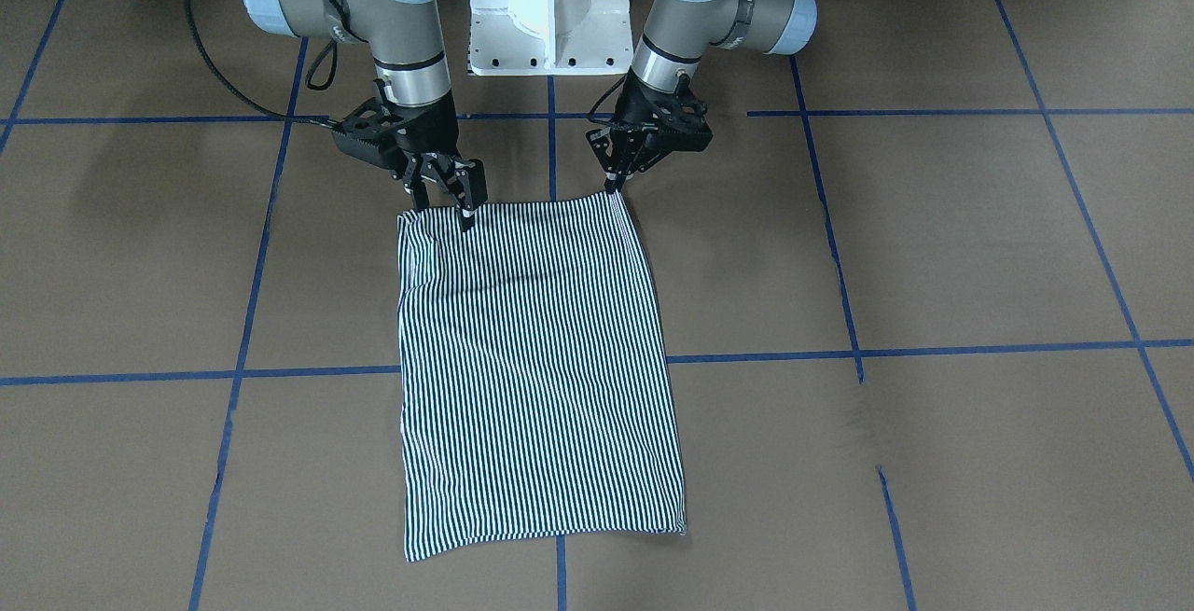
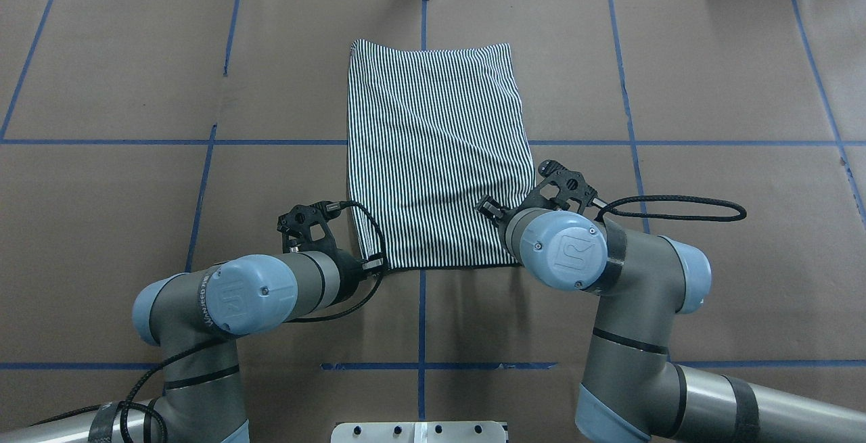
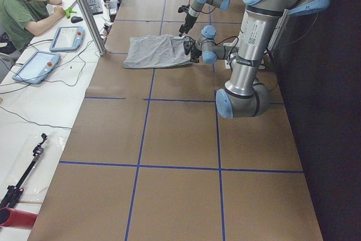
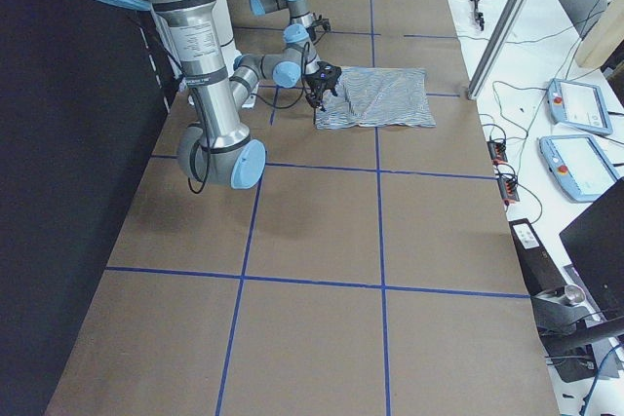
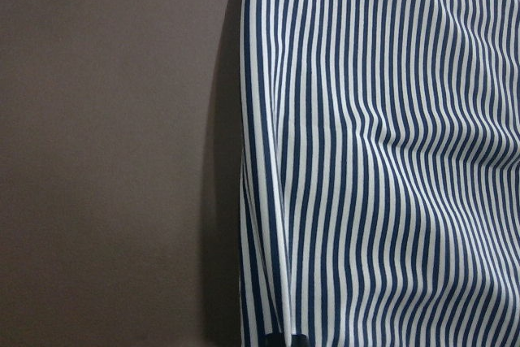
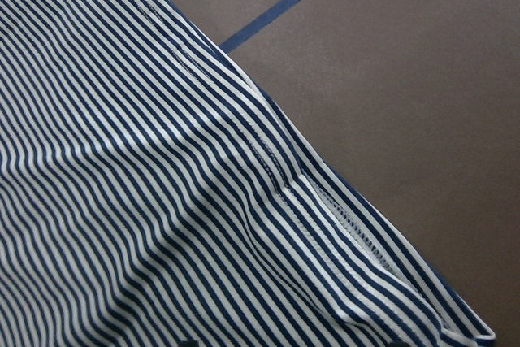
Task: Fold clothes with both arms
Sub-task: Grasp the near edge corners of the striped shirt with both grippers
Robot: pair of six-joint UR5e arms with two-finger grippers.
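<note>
Right gripper point(image 1: 441, 210) spread, fingertips above shirt point(image 1: 536, 359) near its robot-side corner, left gripper point(image 1: 612, 187) pressed together, pinching opposite robot-side corner, shirt a folded striped rectangle, flat at centre of table point(image 1: 933, 238), across blue tape lines point(image 1: 765, 356)

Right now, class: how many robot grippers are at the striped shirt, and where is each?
2. The left gripper is at the shirt corner nearest the robot, on its left side. The right gripper is over the same edge, near the other corner. Neither is hidden.
</note>
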